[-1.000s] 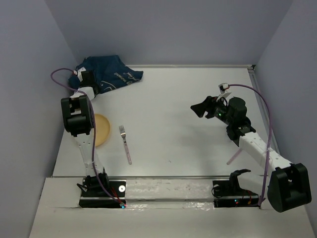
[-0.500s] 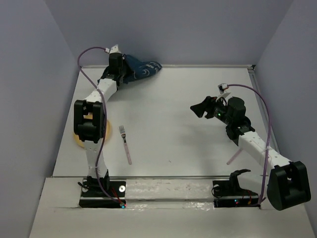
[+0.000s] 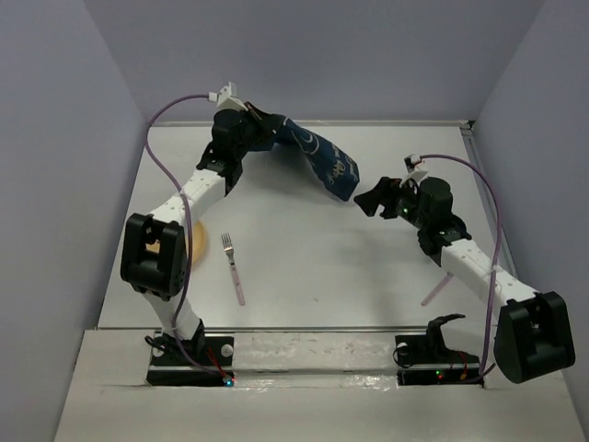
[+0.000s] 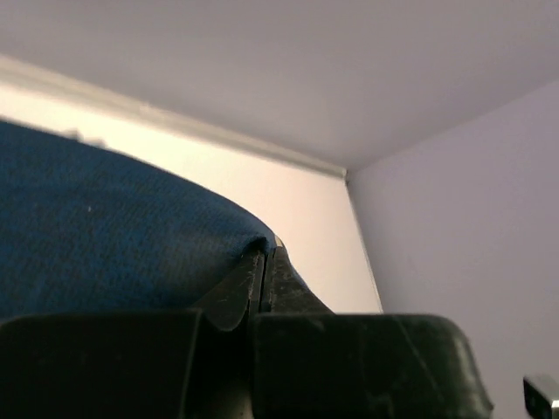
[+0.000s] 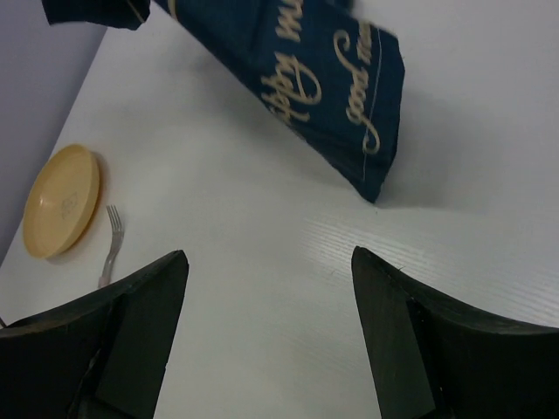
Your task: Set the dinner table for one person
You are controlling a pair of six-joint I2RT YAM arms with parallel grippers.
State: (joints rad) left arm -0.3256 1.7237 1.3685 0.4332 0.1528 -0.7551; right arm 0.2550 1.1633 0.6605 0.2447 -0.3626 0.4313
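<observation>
Large flat plain white rectangular worktop [image 3: 313, 249]: fills the floor of the scene in front of your two arm bases, with pale walls on its left, far and right sides.

Dark blue cloth mat with pale script lettering [image 3: 327, 166]: lifted at its far-left end. It hangs in a long fold slanting down toward the centre-right. You cannot tell whether its low corner touches the worktop.

Your left fingers [image 4: 264, 279]: pressed together on the edge of the mat, cloth pinched between them, high over the far-left part of the worktop.

Your right fingers [image 3: 366, 201]: spread wide with nothing between them, held above the right-centre of the worktop. They point toward the low end of the mat and sit near it but apart.

Round yellow plate [image 5: 61, 201]: flat on the worktop at the left edge. In the top view your left arm partly covers it.

Silver metal fork [image 3: 233, 267]: lies just right of the plate, tines toward the far side.

Thin pale pink stick [image 3: 435, 290]: near right, beside your right arm. It is too small to identify.
</observation>
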